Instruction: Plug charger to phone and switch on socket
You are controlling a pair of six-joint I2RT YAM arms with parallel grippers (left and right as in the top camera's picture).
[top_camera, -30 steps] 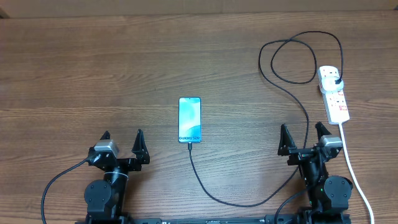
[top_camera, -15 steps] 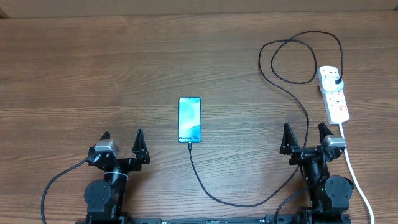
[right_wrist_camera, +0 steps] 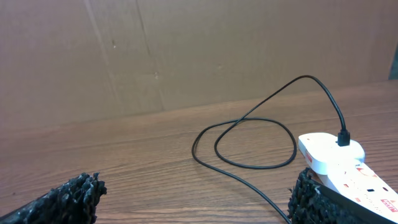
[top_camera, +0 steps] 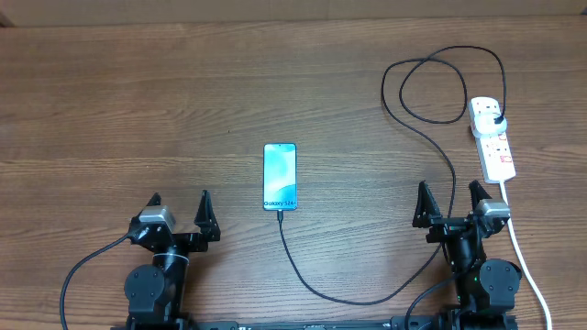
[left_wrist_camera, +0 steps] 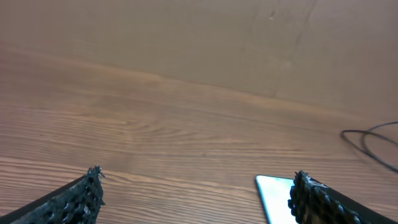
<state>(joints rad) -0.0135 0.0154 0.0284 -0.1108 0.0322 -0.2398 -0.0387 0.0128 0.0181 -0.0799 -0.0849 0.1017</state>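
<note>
The phone (top_camera: 280, 176) lies flat mid-table with its light blue screen up; its corner also shows in the left wrist view (left_wrist_camera: 273, 194). The black charger cable (top_camera: 348, 300) meets the phone's near edge, curves past my right arm, loops at the back (top_camera: 431, 87) and ends in a white adapter (top_camera: 496, 118) plugged into the white socket strip (top_camera: 495, 147). The right wrist view shows the socket (right_wrist_camera: 329, 152), adapter (right_wrist_camera: 343, 137) and cable loop (right_wrist_camera: 249, 163). My left gripper (top_camera: 180, 196) and right gripper (top_camera: 448, 187) both stand open and hold nothing, near the front edge.
The strip's thick white cord (top_camera: 527, 266) runs past my right arm toward the front right edge. A brown cardboard wall (left_wrist_camera: 186, 37) stands along the table's far side. A black arm lead (top_camera: 83, 270) curls beside the left base.
The right gripper shifted slightly to the right early in the last second and has been still since. The left arm, phone and cable have not moved.
</note>
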